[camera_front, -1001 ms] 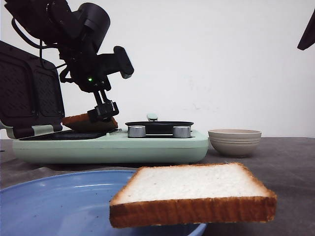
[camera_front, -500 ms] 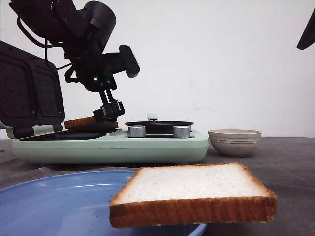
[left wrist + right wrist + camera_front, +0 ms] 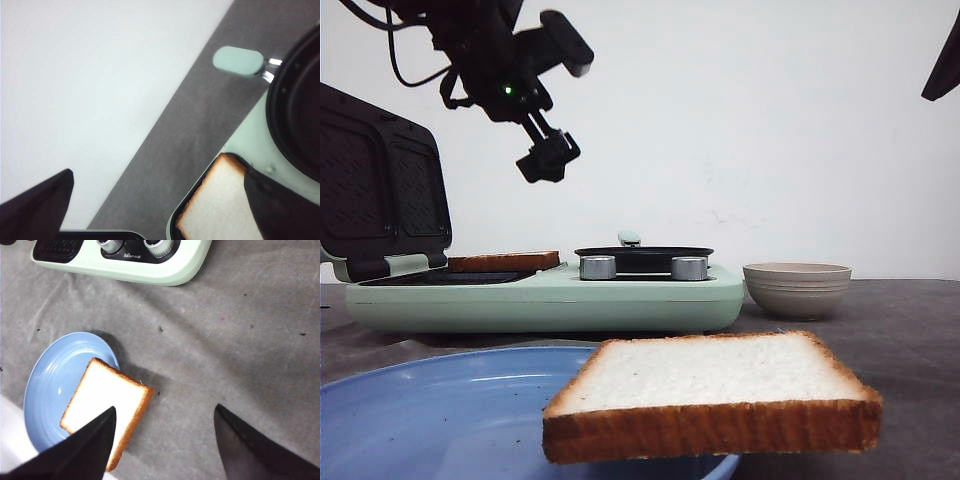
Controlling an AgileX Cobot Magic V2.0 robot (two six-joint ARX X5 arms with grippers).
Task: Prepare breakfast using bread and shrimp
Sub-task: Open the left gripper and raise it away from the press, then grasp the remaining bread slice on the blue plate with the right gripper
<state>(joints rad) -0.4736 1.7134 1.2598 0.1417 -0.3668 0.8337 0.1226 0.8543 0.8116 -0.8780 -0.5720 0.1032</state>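
The left gripper [image 3: 548, 160] has risen clear, fingers parted and empty, leaving one bread slice [image 3: 503, 262] flat on the sandwich maker's back plate [image 3: 450, 276], so the second slice [image 3: 710, 392] overhanging the near blue plate [image 3: 440, 410] likely comes next.

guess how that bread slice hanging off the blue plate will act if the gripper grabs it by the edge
The bread slice looks thick and porous, so probably light but soft; a pinch may dent it. It overhangs the blue plate rim, so a push might tip it off. Its crust looks firmer, likely a better hold.
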